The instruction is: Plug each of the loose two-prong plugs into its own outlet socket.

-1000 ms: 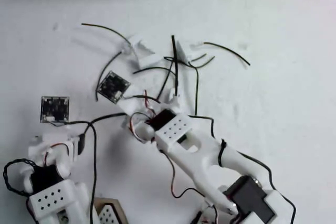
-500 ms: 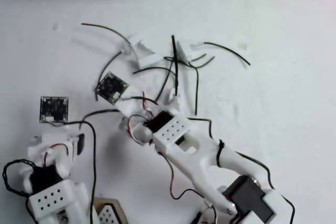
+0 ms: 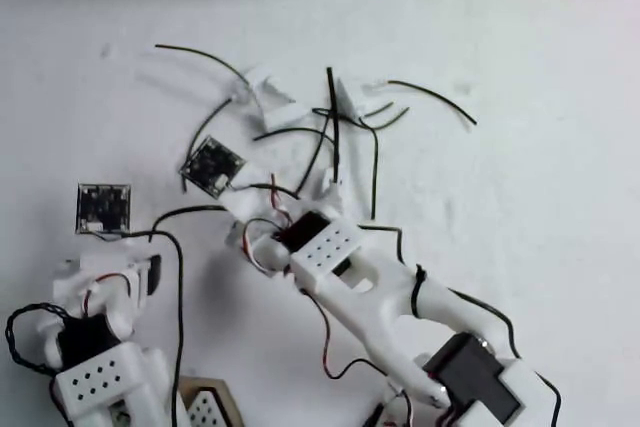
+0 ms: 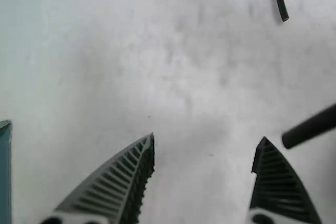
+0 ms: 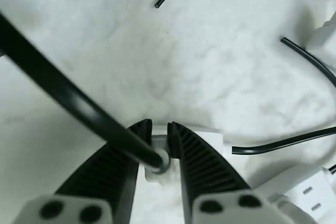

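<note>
My right gripper (image 5: 159, 129) is shut on a white two-prong plug (image 5: 156, 161) whose thick black cord (image 5: 68, 98) runs off across the view. In the high view this gripper (image 3: 243, 219) sits at mid-table, just below its own dark square camera board (image 3: 213, 167). A second dark camera board sits at the left, directly above my left gripper (image 3: 105, 259). The left gripper (image 4: 205, 148) is open over bare white table, with a black cord (image 4: 310, 127) crossing beside one finger. Loose white plugs (image 3: 257, 85) (image 3: 345, 97) with black cords lie farther back.
Several black cords (image 3: 375, 162) tangle around the middle of the white table (image 3: 540, 147). A white outlet socket (image 5: 302, 187) lies beside my right gripper. A teal edge (image 4: 4, 171) shows at the side of the left wrist view. A wooden piece (image 3: 205, 402) sits at the front.
The right gripper has shifted a little to the left with the plug and its cord. The right arm's camera board has moved slightly left. The left arm has stayed put.
</note>
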